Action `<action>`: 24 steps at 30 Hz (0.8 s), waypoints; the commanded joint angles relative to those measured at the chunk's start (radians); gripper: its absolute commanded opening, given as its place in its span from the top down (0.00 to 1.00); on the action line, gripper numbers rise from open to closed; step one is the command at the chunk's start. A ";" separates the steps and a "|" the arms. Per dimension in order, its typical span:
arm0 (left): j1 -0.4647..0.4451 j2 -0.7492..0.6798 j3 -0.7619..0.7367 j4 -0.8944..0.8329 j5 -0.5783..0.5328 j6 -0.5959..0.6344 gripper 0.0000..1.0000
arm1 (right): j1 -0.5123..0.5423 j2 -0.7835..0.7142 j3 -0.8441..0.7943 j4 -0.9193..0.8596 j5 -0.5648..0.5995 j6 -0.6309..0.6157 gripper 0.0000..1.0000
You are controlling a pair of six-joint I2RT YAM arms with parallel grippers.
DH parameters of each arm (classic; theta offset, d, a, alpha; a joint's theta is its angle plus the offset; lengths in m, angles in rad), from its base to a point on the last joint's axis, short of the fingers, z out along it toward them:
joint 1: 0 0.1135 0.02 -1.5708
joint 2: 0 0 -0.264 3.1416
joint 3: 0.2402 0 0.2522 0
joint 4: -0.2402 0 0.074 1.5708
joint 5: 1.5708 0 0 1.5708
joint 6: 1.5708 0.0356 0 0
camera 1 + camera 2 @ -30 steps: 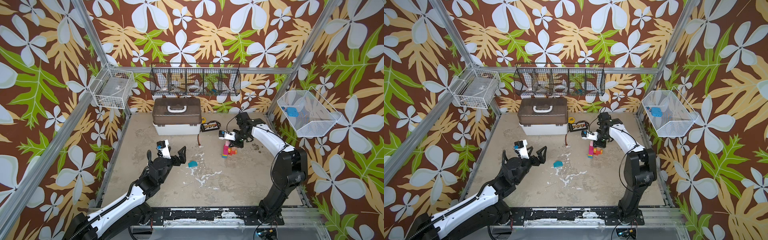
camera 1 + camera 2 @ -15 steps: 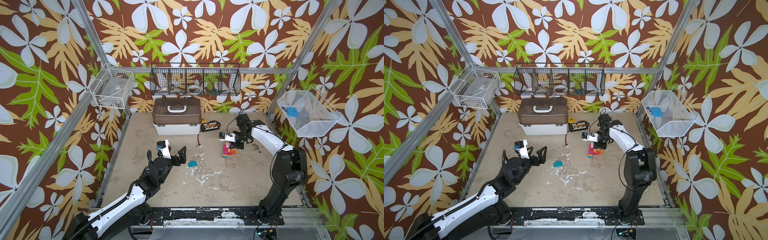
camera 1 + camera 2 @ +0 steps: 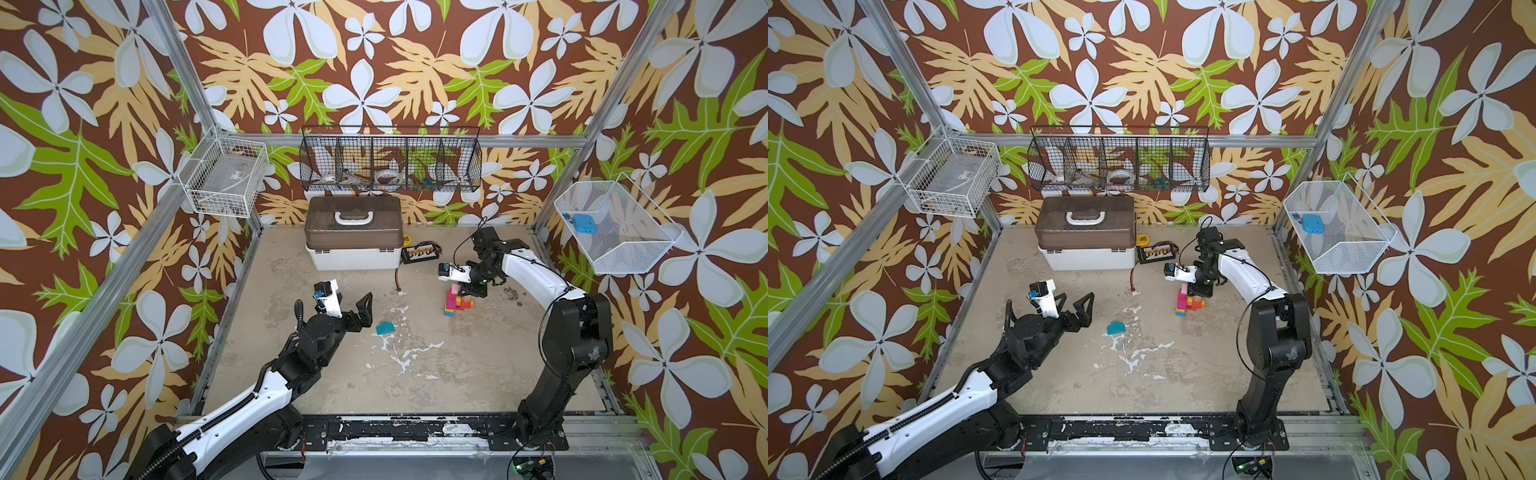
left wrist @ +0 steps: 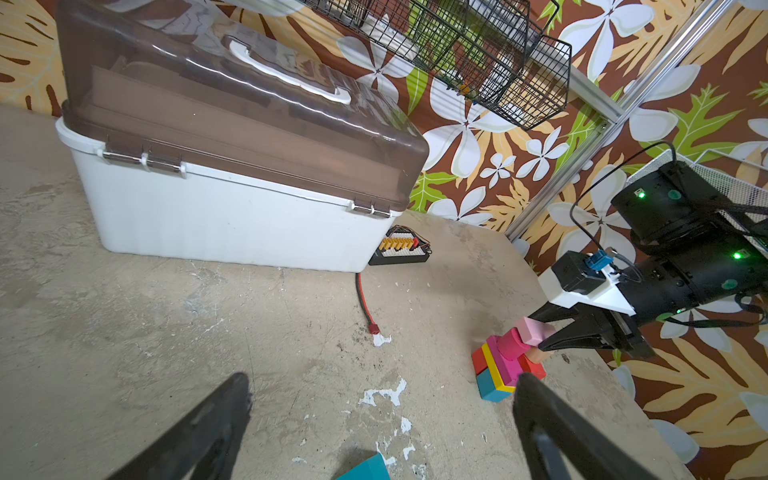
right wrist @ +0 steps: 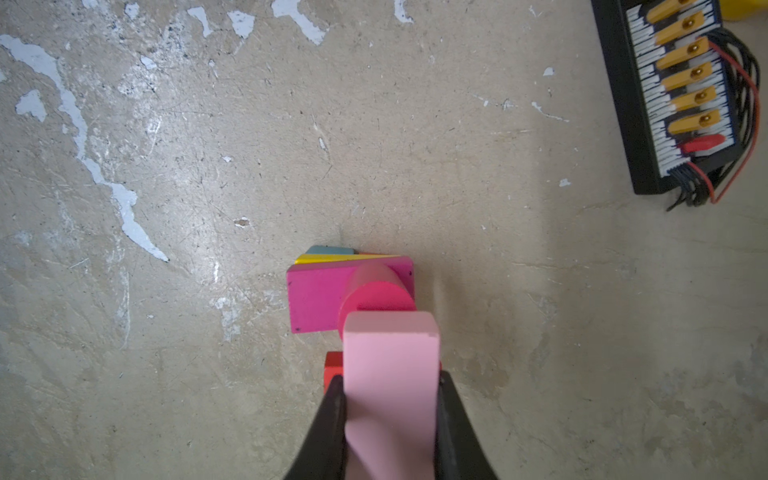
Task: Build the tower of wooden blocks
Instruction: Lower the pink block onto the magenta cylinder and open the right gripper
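The tower (image 3: 453, 302) (image 3: 1185, 303) stands right of middle: a blue cube, yellow and magenta bars and a crimson cylinder (image 5: 376, 293), with a red block beside it. My right gripper (image 5: 390, 376) (image 3: 464, 289) is shut on a pale pink block (image 5: 390, 353) (image 4: 536, 329). It holds that block level, right over the cylinder. A teal roof piece (image 3: 385, 328) (image 3: 1116, 328) (image 4: 365, 469) lies alone on the floor. My left gripper (image 3: 351, 300) (image 4: 382, 382) hovers open just left of that piece, with nothing between its fingers.
A brown-lidded white toolbox (image 3: 353, 239) stands at the back. A black-and-orange electronic board (image 3: 419, 251) (image 5: 681, 95) with a red wire (image 4: 365, 305) lies beside it. Wire baskets (image 3: 390, 160) hang on the walls.
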 commanded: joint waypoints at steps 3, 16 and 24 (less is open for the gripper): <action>0.000 0.001 0.010 0.028 0.005 0.003 0.00 | -0.001 -0.005 -0.001 0.004 -0.002 0.013 0.83; 0.000 0.002 0.010 0.028 0.005 0.004 0.00 | -0.002 -0.010 -0.007 0.018 0.012 0.023 0.73; 0.000 0.002 0.010 0.028 0.006 0.003 0.00 | -0.001 -0.010 -0.013 0.021 0.008 0.028 0.64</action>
